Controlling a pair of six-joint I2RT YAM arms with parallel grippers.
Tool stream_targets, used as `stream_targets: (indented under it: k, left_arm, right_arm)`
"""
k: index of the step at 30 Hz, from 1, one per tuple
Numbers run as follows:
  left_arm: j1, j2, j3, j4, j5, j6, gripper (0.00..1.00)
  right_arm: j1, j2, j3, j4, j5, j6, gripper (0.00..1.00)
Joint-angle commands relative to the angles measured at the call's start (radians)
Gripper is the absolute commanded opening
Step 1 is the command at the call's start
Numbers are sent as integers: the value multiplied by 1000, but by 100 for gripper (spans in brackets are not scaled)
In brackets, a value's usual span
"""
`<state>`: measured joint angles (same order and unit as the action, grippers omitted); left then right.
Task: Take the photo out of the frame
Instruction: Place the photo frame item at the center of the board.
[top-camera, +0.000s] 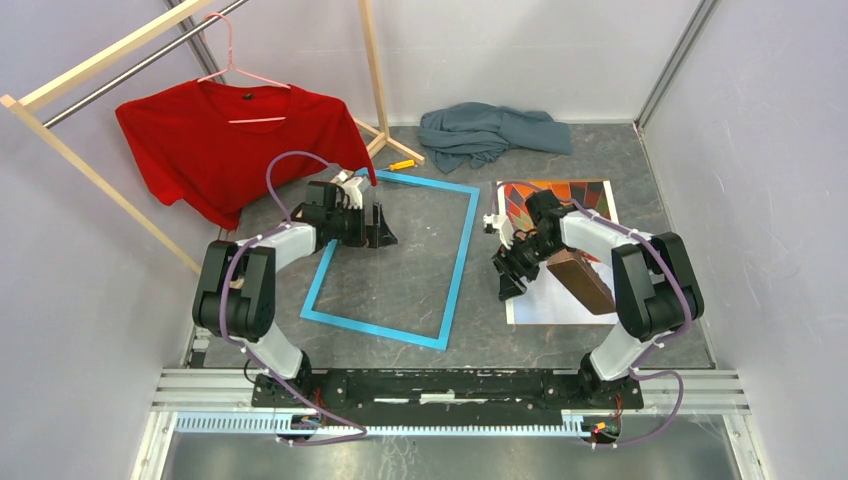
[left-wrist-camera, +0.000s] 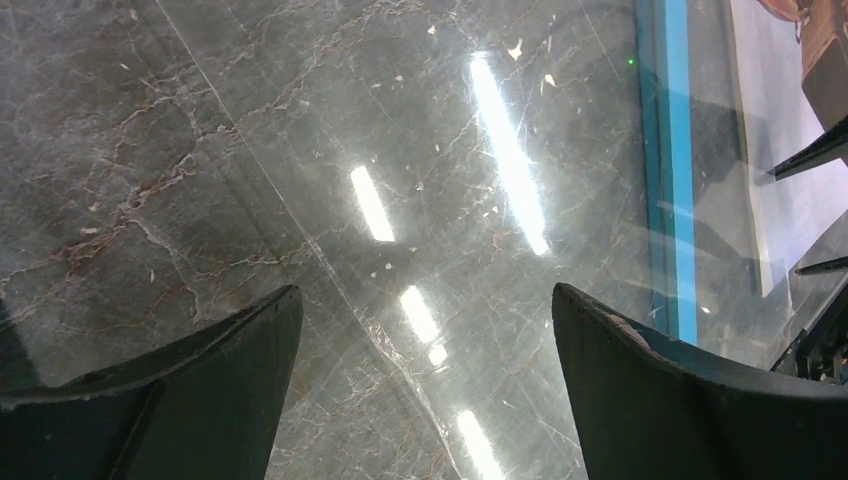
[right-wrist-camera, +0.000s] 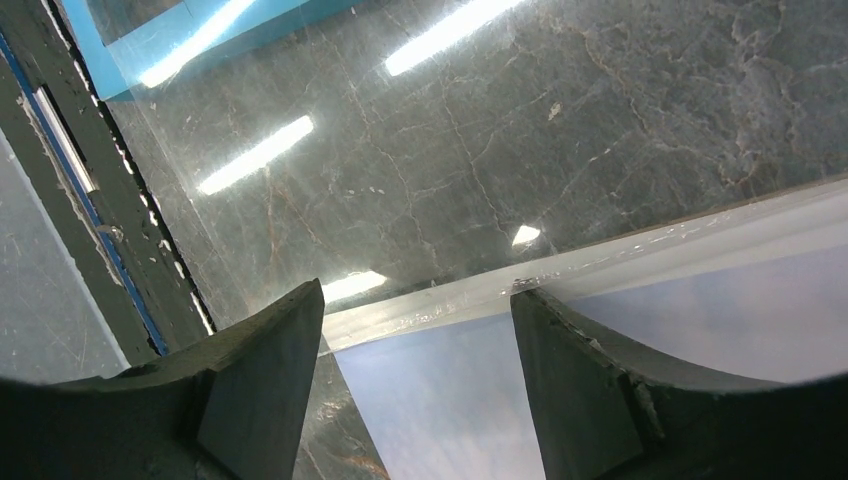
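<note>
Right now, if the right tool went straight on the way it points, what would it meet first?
Most likely the photo, at its edge beside the dark table. The right tool is open and points down at that edge; the gap above it is unclear.

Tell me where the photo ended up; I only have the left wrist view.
Observer: The photo lies flat on the table, wholly outside the frame, to its right.
Operator: Report the right end effector.
Observer: The right end effector is open, straddling the photo's left edge.
Operator: Name what sits behind the frame.
Observer: A blue-grey cloth, bunched at the back.
</note>
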<state>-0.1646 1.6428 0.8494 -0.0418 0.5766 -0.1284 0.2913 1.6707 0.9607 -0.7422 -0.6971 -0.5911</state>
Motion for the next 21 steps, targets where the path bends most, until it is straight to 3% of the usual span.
stream_targets:
  k: [1, 7, 21]
  left_arm:
    - [4, 40, -3, 39, -39, -34, 100]
    - [3, 136, 11, 39, 10, -65, 100]
    - [3, 190, 8, 77, 122, -100, 100]
  right_arm:
    - [17, 19, 7, 29, 21, -9, 76]
    - [16, 0, -2, 41, 31, -8, 76]
    - [17, -1, -5, 49, 30, -8, 77]
